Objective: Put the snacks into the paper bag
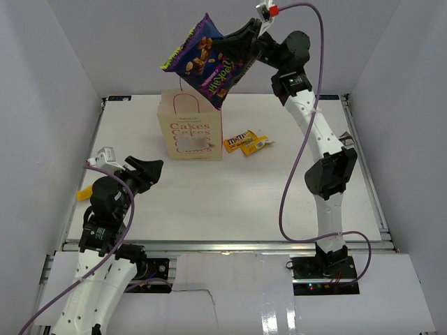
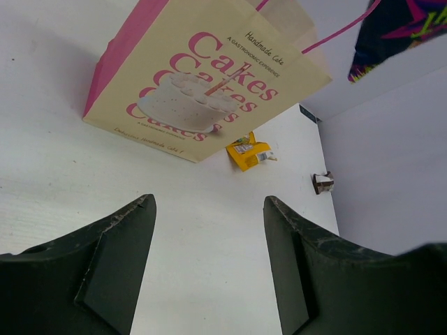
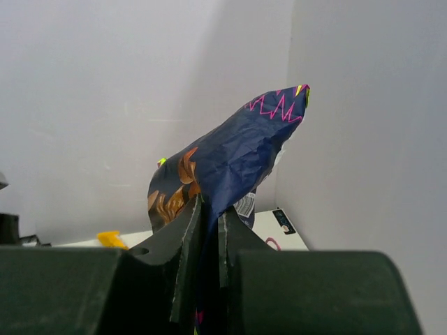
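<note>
Bright, even light; faint soft shadows on the table (image 1: 244, 202). Slight sheen on purple chip bag (image 1: 204, 61). Wrist views stretched at edges.

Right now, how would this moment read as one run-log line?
right gripper: shut on chip bag, aloft by paper bag | left gripper: open, empty | yellow packets: on table

White table (image 1: 230, 202); pale walls (image 1: 126, 49), likely panels.

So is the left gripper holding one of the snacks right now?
No, the left gripper is open, with only the white table visible between its jaws.
</note>
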You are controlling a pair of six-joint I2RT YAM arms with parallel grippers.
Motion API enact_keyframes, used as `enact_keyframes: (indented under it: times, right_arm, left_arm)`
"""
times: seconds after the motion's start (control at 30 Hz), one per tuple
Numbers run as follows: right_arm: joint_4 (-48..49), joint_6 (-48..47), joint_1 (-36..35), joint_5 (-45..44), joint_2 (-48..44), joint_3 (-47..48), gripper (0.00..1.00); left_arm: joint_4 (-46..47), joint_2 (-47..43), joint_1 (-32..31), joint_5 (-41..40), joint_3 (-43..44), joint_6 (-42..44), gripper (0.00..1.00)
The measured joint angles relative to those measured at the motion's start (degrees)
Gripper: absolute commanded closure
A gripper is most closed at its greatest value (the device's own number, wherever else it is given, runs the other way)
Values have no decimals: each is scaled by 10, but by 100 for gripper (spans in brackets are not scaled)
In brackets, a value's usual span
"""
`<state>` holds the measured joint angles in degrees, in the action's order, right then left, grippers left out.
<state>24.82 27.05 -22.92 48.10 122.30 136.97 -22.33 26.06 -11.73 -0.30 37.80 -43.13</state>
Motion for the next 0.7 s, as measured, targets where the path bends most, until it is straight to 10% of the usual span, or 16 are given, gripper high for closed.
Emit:
enact_keyframes:
  times: [0.7]
  right_arm:
    - [-40, -163, -104, -197, 77, 3, 92]
  left_arm:
    - [-14, -3, 0, 24, -10, -33, 27]
